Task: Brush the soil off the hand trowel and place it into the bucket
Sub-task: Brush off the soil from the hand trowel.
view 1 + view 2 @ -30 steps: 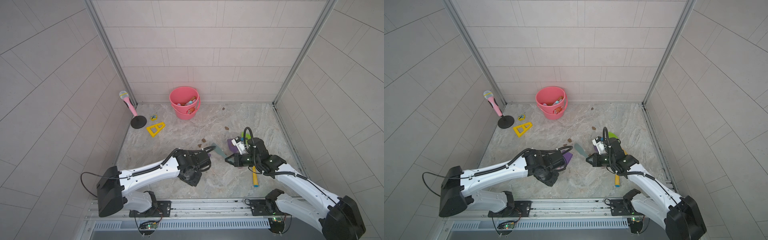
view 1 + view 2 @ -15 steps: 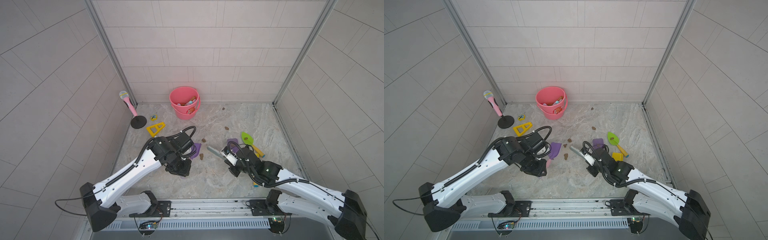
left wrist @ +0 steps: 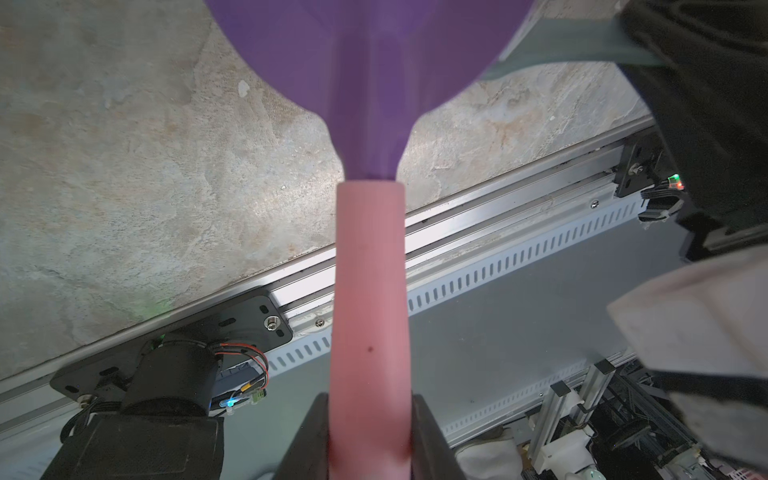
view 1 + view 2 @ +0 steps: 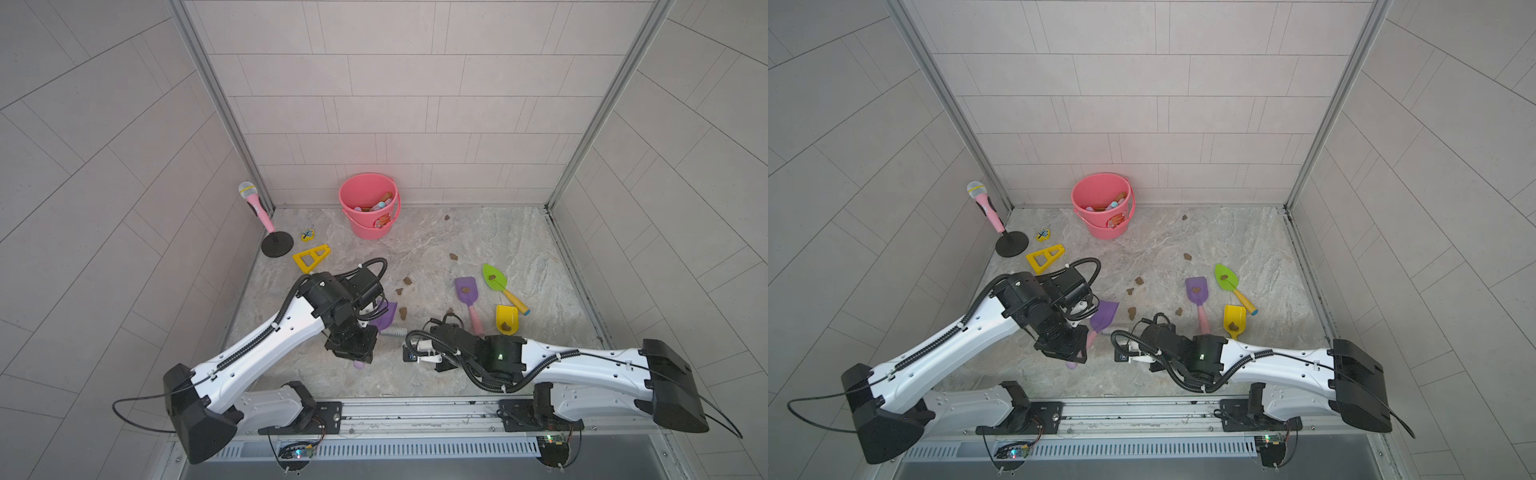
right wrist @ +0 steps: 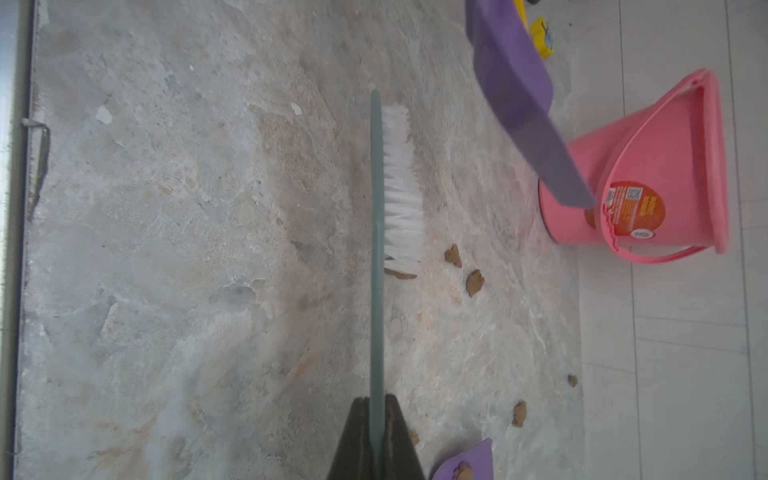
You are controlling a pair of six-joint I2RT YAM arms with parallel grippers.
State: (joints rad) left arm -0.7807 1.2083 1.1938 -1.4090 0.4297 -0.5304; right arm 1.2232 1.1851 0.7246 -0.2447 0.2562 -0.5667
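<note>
My left gripper (image 3: 370,436) is shut on the pink handle (image 3: 370,311) of the hand trowel, whose purple blade (image 4: 384,316) hangs tilted above the floor. In both top views the left gripper (image 4: 1065,349) sits near the front middle. My right gripper (image 5: 376,419) is shut on a grey-green brush (image 5: 376,249), and its white bristles (image 4: 392,331) lie just under the blade. Soil lumps (image 5: 474,282) lie scattered on the floor (image 4: 402,312). The pink bucket (image 4: 370,212) stands at the back wall with toys inside.
A purple trowel (image 4: 466,291), a green trowel (image 4: 494,277) and a yellow scoop (image 4: 507,320), each with soil on it, lie to the right. A pink microphone on a black stand (image 4: 253,203) and a yellow triangle (image 4: 311,257) stand at the back left.
The left arm has lifted the trowel. The right arm has swung the brush left, so its bristles now lie beside the trowel blade.
</note>
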